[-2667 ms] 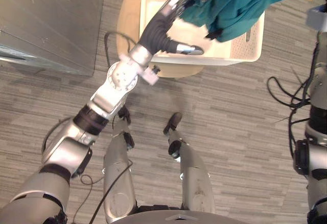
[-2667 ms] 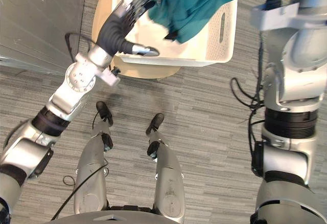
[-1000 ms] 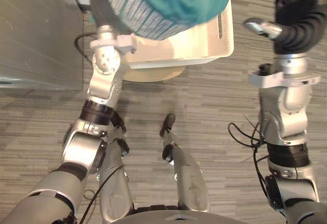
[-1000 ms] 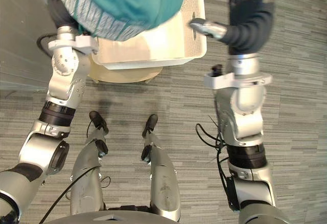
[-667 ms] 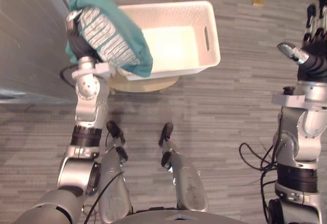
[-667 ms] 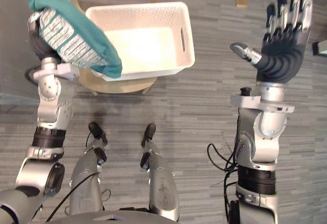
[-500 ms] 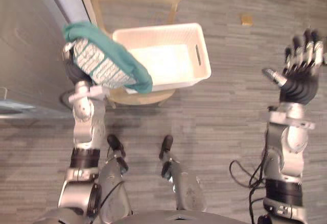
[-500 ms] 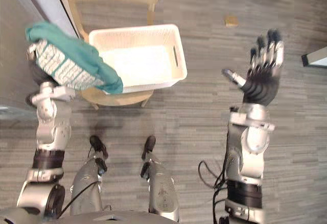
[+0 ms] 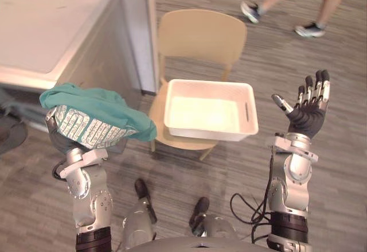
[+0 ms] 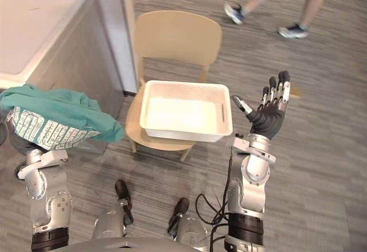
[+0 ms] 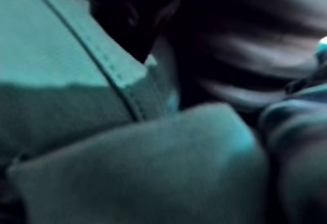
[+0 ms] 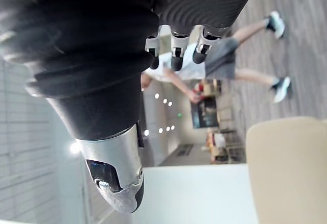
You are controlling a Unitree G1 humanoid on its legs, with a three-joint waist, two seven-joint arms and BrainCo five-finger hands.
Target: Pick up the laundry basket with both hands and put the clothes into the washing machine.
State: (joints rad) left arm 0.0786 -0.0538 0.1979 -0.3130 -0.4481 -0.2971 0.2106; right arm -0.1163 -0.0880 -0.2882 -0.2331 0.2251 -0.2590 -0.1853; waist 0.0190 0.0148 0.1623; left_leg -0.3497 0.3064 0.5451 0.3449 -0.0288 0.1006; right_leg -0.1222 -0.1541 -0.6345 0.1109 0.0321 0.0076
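Left of the laundry basket [image 9: 209, 132], teal clothes [image 9: 94, 120] drape over the raised left hand [image 9: 57, 144]; I cannot tell its grip; the basket sits on a chair [image 9: 198, 37]; right of the basket, the right hand [image 9: 307, 117] is raised, fingers spread, holding nothing.

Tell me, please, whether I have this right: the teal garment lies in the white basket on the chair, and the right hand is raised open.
Not quite: the left eye view shows the teal garment draped over the raised left hand, apart from the white basket, which sits empty on the chair. The right hand is indeed raised open.
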